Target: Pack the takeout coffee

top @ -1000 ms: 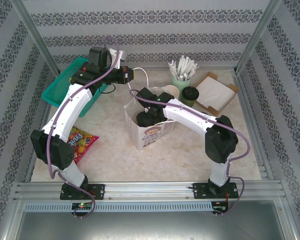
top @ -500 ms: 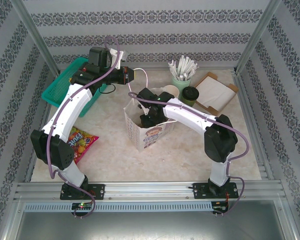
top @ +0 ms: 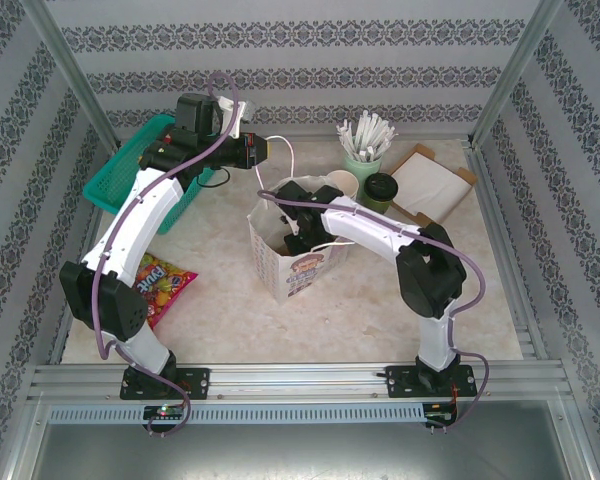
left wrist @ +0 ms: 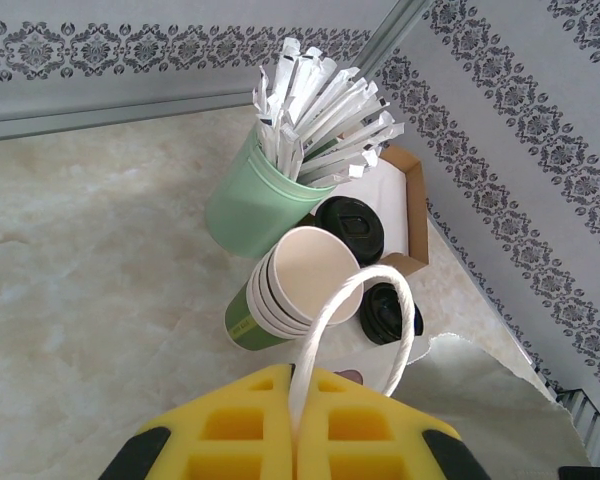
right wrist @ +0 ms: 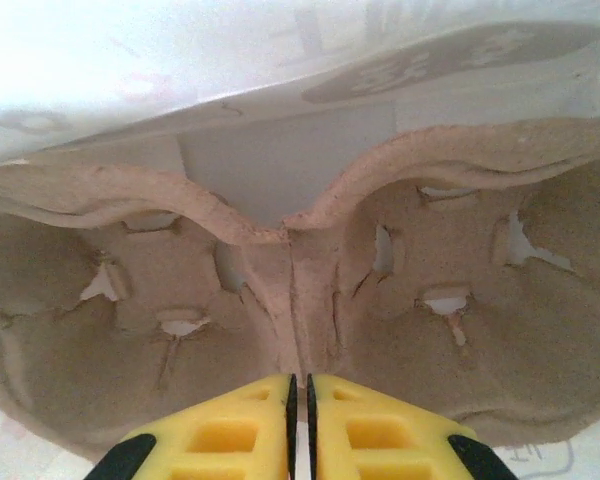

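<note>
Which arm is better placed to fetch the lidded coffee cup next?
Probably the right. The coffee cup stands close beside that arm, while the left end effector is pinching the handle of the bag. The right end effector must first release the tray inside it.

Top view: bright, even light from overhead. The table [top: 220, 300] round the paper bag [top: 280, 275] carries only faint, soft shadows, and the picture is sharp to the corners. Left wrist: flat, crisp light beyond the bag, its bag handle [left wrist: 325, 330] near white; left gripper [left wrist: 295, 400] slightly soft. Right wrist, inside the bag: upper wall blown out and hazy, pulp tray [right wrist: 450, 300] below evenly lit, a little soft.
</note>
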You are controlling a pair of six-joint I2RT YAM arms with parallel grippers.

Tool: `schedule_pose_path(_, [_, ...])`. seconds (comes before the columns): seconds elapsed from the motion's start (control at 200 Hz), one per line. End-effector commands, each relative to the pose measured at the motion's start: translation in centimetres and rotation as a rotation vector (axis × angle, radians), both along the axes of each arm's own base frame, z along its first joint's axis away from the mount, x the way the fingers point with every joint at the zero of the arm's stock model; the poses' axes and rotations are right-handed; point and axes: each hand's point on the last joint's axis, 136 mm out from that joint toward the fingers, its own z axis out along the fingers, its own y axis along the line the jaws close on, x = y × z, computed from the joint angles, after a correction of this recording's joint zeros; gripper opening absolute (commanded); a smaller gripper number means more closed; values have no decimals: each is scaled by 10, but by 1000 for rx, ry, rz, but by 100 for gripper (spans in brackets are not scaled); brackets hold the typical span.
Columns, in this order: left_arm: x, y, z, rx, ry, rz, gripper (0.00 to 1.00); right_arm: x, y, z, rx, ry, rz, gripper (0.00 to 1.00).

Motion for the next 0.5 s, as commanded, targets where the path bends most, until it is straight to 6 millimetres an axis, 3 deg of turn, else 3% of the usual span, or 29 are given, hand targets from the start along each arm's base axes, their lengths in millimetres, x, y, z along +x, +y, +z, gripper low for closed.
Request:
schedule_pose_path(0.0, [-10, 4, 16, 5, -28, -9, 0, -3, -14, -22, -78, 30, 2, 15])
schedule_pose_path(0.295, [-11, 3, 15, -3, -19, -20, 0, 2, -33, -52, -207, 32, -38, 15])
schedule_pose_path(0.495, [-12, 1, 17, -10, -17, -34, 0, 12, -40, -43, -252, -40, -71, 15])
